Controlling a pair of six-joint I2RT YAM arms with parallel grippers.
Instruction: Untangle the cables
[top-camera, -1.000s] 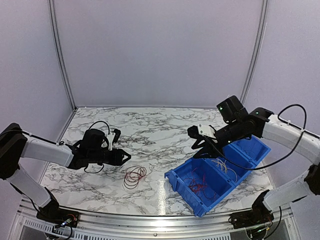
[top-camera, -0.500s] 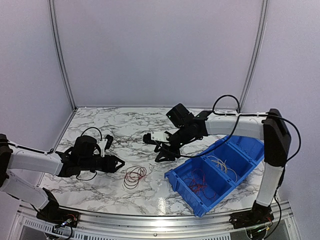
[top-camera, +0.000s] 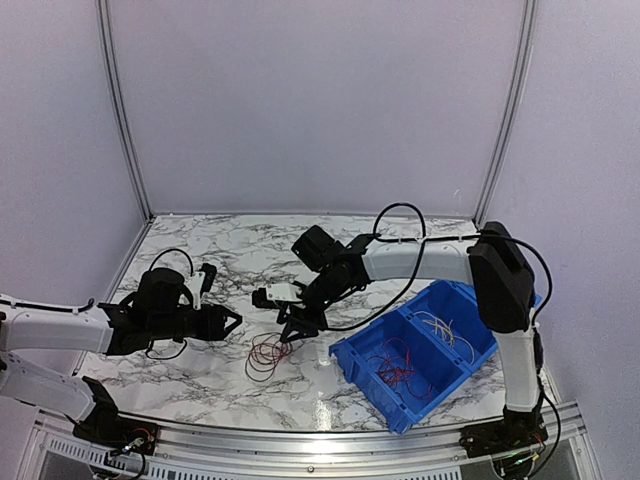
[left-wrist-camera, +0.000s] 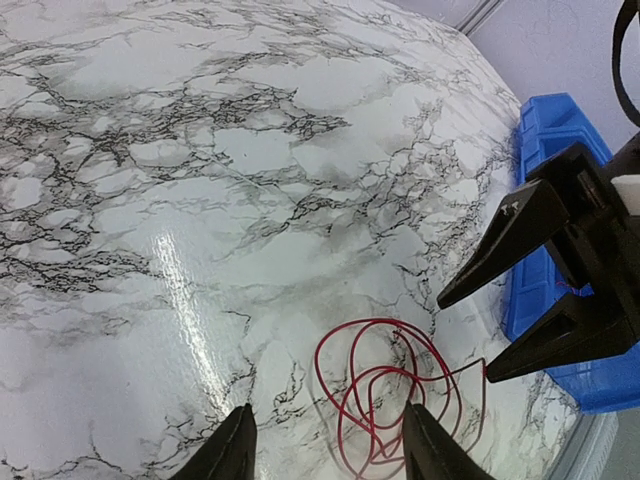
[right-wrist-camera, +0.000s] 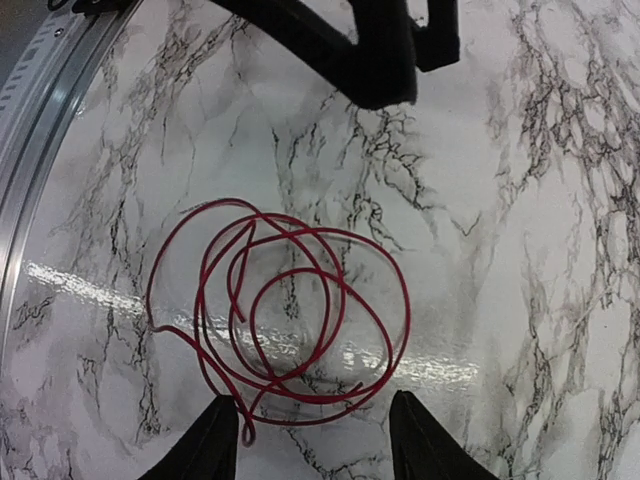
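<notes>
- tabletop (top-camera: 300, 262): marble pattern, white with dark veining. it carries one loose coil of cable and a bin.
- red cable (top-camera: 268, 353): a very thin wire lying flat on the tabletop in several loose, overlapping loops. it sits near the front edge, between the two hands and left of the bin. only red strands show in this coil.
- left hand (top-camera: 231, 322): low over the tabletop, left of the coil and pointing towards it. the jaws stand moderately apart with nothing between them. in its own wrist view the coil lies just ahead of the right fingertip and apart from it.
- right hand (top-camera: 290, 330): reaches in from the right, its arm stretched leftward past the far side of the bin, fingers angled down at the coil's right side. the jaws stand wide and grip nothing. in its own wrist view the coil lies on the tabletop just ahead of the fingertips (right-wrist-camera: 215, 442). in the left wrist view the lower finger ends just beside the coil's edge; contact cannot be confirmed.
- blue bin (top-camera: 368, 385): three compartments, on the right front of the tabletop, set at an angle to the front edge.
- near compartment: red and dark cables (top-camera: 396, 365) in a loose tangle.
- middle compartment: pale cables (top-camera: 445, 328), white with some orange, also loosely looped.
</notes>
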